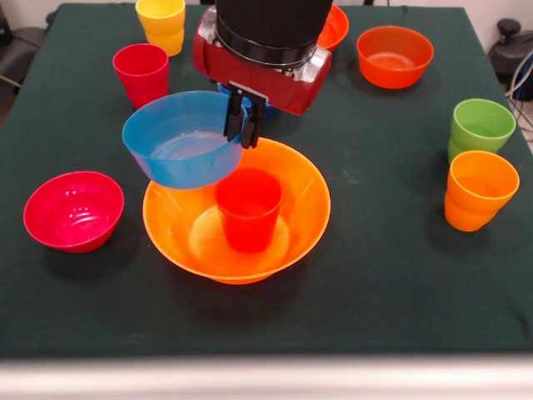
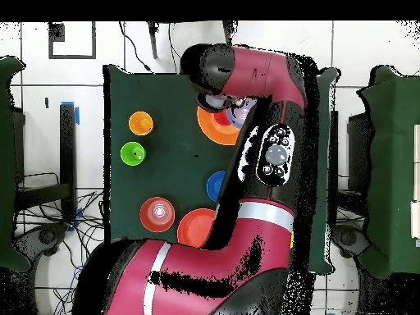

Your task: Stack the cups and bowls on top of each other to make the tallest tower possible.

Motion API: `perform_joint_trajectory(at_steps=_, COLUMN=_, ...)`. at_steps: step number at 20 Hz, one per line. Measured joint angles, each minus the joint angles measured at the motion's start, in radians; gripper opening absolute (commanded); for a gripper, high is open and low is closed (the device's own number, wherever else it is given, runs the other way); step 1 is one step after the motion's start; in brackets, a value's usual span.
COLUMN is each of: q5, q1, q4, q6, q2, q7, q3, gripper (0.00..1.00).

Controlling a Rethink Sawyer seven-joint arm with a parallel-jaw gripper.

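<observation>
In the front view my gripper [image 1: 240, 138] is shut on the right rim of the light blue bowl [image 1: 176, 143]. It holds the bowl tilted in the air over the left rim of the large orange bowl [image 1: 300, 218]. A red-orange cup [image 1: 248, 208] stands upright inside that orange bowl, just below and right of the held bowl. The magenta bowl [image 1: 73, 210] sits at the left. The crimson cup [image 1: 141, 73] and yellow cup [image 1: 161, 23] stand at the far left. The green cup [image 1: 480, 127] and orange cup [image 1: 478, 190] stand at the right. In the overhead view the arm [image 2: 262, 156] hides the gripper.
A red-orange bowl [image 1: 395, 55] sits at the far right, and an orange-red bowl [image 1: 336, 25] shows partly behind the arm. In the overhead view a dark blue bowl [image 2: 215, 185] shows beside the arm. Chairs and cables surround the green table [image 1: 375, 292].
</observation>
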Motion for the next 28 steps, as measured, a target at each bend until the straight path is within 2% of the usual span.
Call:
perform_joint_trajectory(at_steps=12, q5=0.000, q1=0.007, q4=0.000, q6=0.000, q2=0.004, q7=0.000, q3=-0.008, gripper=0.00)
perform_joint_trajectory(at_steps=28, q5=0.003, q1=0.048, q4=-0.024, q6=0.001, q2=0.022, q7=0.000, q3=-0.040, gripper=0.00)
